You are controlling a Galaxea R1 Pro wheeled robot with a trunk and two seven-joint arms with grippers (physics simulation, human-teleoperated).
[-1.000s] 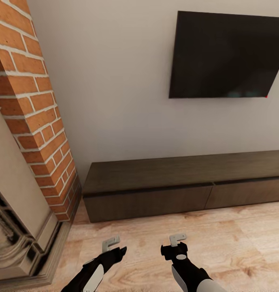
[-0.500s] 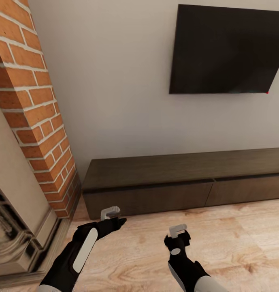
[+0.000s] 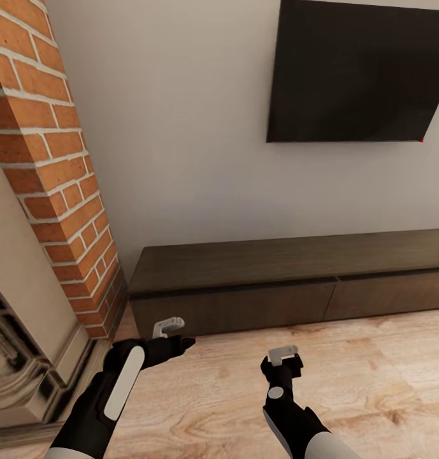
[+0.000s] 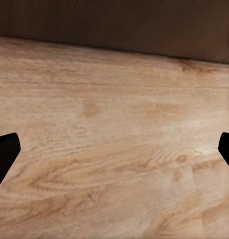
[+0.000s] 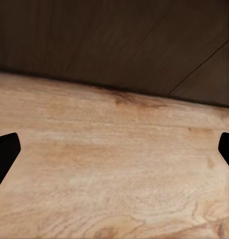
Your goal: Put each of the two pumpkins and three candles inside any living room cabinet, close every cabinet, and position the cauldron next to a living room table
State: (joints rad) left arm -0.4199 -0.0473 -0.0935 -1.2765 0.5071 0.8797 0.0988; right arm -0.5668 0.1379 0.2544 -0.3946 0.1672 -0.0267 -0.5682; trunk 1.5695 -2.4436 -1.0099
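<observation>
The wall takes up most of the head view, with a dark television (image 3: pixel 356 70) hung high on the right and a brick fireplace (image 3: pixel 50 172) standing at the left. Along the foot of the wall runs the cabinet (image 3: pixel 289 287), long and low, its flat drawer fronts all shut and without handles; it lies just beyond both arms, across a strip of wooden floor (image 3: pixel 378 382).

The left gripper (image 3: pixel 167 327) hangs close to the cabinet's left drawer front, low over the floor. The right gripper (image 3: pixel 283 354) sits a little nearer the robot, facing the seam between two drawers. In both wrist views the fingers show as dark tips at opposite edges, so each pair stands wide apart and holds nothing.

The risks here seem to lie in the drawer fronts. With no handle, fingers must catch an edge or the gap under the top, and a poor aim would likely slip off or just push the front tighter shut. The left arm also works near the fireplace's base (image 3: pixel 85 382), so a wide swing might strike it. No pumpkins or candles appear here, so opening a drawer now leaves it to be closed later.
</observation>
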